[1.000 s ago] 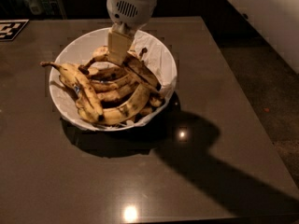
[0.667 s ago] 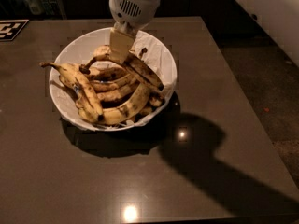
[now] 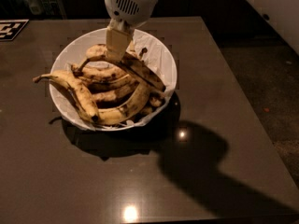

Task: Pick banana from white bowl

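Note:
The white bowl (image 3: 159, 55) stands on the dark table, lined with thin white paper and holding several overripe bananas. My gripper (image 3: 117, 45) reaches down from the top of the view into the back of the bowl. Its cream fingers (image 3: 117, 38) are shut on the banana (image 3: 140, 69), a long, brown-streaked one lying on top of the pile. That banana runs from its dark stem at the left down to the bowl's right rim. It rests on the other bananas.
Another long banana (image 3: 74, 90) sticks out over the bowl's left rim. The dark glossy table (image 3: 140, 181) stretches toward me with light glare. A black-and-white marker (image 3: 11, 29) lies at the far left. The table's right edge drops to the floor.
The gripper has stayed at the back of the bowl on the top banana, shifting only slightly. The bananas have shifted slightly.

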`<state>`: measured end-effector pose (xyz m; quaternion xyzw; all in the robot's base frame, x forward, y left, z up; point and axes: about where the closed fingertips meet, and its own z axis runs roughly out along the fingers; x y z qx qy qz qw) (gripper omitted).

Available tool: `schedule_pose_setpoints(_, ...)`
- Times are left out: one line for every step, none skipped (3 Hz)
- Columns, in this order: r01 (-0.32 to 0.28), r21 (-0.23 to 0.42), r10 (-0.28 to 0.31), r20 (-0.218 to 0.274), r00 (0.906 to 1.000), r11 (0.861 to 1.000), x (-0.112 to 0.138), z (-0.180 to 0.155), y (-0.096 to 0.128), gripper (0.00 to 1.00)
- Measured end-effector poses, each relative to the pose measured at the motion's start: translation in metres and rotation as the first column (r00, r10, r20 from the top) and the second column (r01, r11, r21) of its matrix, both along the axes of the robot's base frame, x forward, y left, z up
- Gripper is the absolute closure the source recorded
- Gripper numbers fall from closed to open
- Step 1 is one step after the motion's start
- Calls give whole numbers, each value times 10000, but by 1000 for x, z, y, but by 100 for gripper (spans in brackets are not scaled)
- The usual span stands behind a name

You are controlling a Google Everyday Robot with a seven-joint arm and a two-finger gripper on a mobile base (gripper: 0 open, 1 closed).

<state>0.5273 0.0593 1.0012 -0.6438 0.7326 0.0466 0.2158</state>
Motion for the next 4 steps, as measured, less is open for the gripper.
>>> schedule_pose_setpoints(-743,158,728,832,9939,9971,-19,17,5,100)
schedule_pose_setpoints(-1418,160,1369,1762,9748,9898,-38,38,9,100)
schedule_pose_setpoints(-1834,123,1754,2346,9561,9830,-51,55,12,100)
schedule_pose_setpoints(-2106,126,1985,2829,9384,9775,-64,70,11,100)
